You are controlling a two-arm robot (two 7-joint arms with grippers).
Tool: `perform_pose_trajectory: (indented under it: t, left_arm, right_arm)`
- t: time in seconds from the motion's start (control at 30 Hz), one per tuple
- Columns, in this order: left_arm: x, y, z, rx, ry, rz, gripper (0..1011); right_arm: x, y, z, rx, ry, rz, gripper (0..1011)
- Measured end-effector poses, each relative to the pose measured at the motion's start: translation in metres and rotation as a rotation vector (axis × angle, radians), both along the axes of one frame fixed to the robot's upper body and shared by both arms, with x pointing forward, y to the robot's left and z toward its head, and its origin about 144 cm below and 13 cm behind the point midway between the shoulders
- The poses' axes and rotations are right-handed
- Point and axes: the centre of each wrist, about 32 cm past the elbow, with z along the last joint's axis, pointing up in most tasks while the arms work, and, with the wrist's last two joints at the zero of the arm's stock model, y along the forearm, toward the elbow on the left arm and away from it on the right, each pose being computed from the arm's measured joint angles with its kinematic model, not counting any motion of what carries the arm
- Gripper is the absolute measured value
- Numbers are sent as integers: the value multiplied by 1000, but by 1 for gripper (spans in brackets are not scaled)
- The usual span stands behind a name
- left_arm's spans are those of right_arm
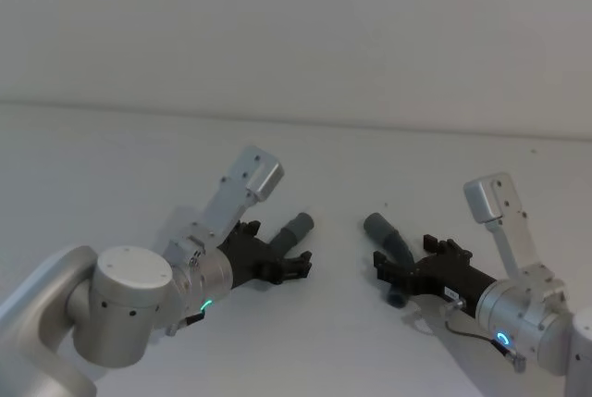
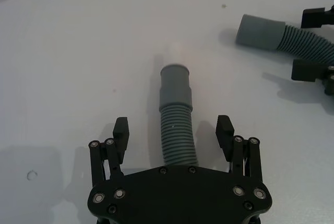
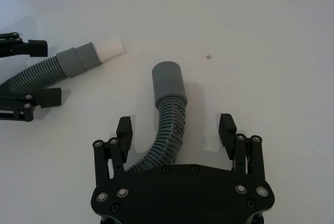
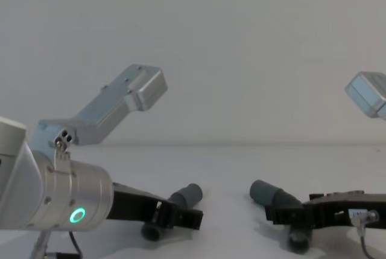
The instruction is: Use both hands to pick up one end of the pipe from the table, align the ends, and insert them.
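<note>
- The left pipe piece (image 2: 177, 130) is dark grey, with a ribbed bendy middle and a smooth, wider left cuff (image 2: 175, 85); a short white tip (image 3: 108, 50) sticks out of that cuff's mouth
- The right pipe piece (image 3: 168, 125) looks much alike (same grey, same ribs) and is curved, and its right cuff (image 3: 168, 80) ends in a plain round mouth
- Both lie on the white surface (image 1: 111, 156); the right pipe piece is near the left pipe piece, on its right and apart from it, and the two cuffs tilt toward each other with bare surface between them
- The left gripper (image 2: 173, 129) has its fingers (image 2: 121, 131) spread wide, one on each side of the left pipe piece's ribbed part, with a gap on both sides; they pinch nothing
- The right gripper (image 3: 176, 127), to the right of the left pipe piece, likewise has its fingers (image 3: 226, 127) spread wide around the right pipe piece's ribbed part; one finger stands just beside the bend, and I cannot tell whether it touches
</note>
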Motion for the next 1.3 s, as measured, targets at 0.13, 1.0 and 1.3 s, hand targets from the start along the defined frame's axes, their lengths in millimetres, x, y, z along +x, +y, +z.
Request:
perform_pose_trajectory:
  t: [0.13, 1.0, 1.3]
  left_arm:
    - [1, 0, -2, 4, 5, 2, 1001]
    - [2, 1, -5, 15, 15, 4, 897]
    - [3, 1, -6, 17, 16, 4, 855]
  right_arm:
    - [0, 0, 0, 0, 1, 0, 1002]
    - [0, 0, 0, 1, 2, 0, 614]
    - [0, 0, 0, 1, 2, 0, 301]
